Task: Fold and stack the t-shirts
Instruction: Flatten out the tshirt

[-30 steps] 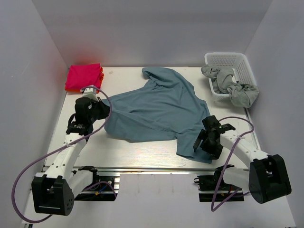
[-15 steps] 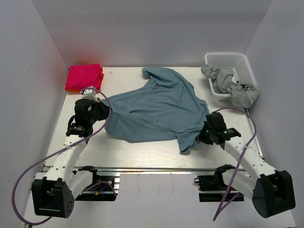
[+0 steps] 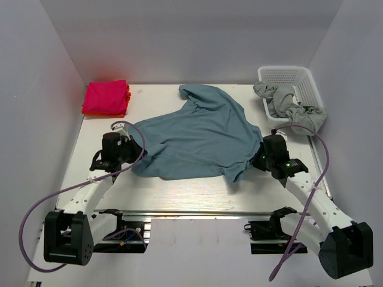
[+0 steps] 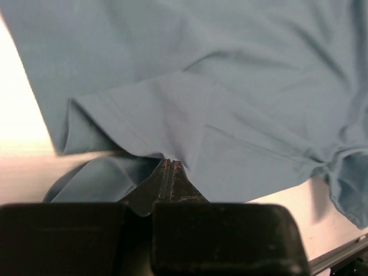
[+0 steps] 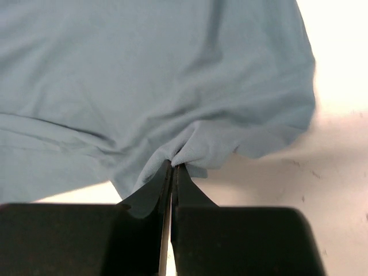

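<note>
White counter, plain white walls round it. Mid-counter the teal t-shirt lies rumpled between the 2 arms. On its left hem the left end effector is clamped; the wrist view shows the tips pinched shut on a fold of fabric. Opposite, the right end effector is closed on a bunched bit of the right edge. So the shirt runs left-right from 1 grip to the other, neck end pointing right. My read: the next move is pulling the 2 grips apart to flatten it. A pink folded shirt sits far-left, nearer the left arm. A grey shirt hangs out of the basket far-right.
</note>
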Available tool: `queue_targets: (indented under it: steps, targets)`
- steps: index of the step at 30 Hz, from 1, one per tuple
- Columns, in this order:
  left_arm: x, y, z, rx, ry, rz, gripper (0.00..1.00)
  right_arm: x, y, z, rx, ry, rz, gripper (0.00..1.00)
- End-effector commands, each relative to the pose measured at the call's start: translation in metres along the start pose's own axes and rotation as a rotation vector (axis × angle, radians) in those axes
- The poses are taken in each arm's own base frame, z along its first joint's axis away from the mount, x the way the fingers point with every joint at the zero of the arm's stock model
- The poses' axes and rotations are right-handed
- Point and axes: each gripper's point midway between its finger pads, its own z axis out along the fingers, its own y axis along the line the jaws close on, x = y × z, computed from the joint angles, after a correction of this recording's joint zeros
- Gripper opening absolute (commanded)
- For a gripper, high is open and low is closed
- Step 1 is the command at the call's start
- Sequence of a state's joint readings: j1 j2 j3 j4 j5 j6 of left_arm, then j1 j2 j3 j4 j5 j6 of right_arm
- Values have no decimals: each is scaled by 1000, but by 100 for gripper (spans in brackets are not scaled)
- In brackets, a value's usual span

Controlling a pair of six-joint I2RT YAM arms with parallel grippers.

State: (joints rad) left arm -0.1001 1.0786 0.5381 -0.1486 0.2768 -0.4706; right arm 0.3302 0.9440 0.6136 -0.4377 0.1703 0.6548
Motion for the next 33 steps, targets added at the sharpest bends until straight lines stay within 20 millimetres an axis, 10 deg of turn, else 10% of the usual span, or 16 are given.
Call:
queue_targets:
  steps: [1,9,18,33]
  targets:
    - [-55,-49,-26,166,-190,72,0,-59,38,-17,-127,-197,-12,0]
    - [-139,-108,-80,301,-453,140,0,-175,113,-109,-426,-646,-48,0]
    - [-244,-118,-163,93,-800,121,0,-290,124,-248,-358,-1098,-25,0]
    - [-324,-156,-317,-25,-1165,226,0,-330,158,-418,-507,-1374,-232,0]
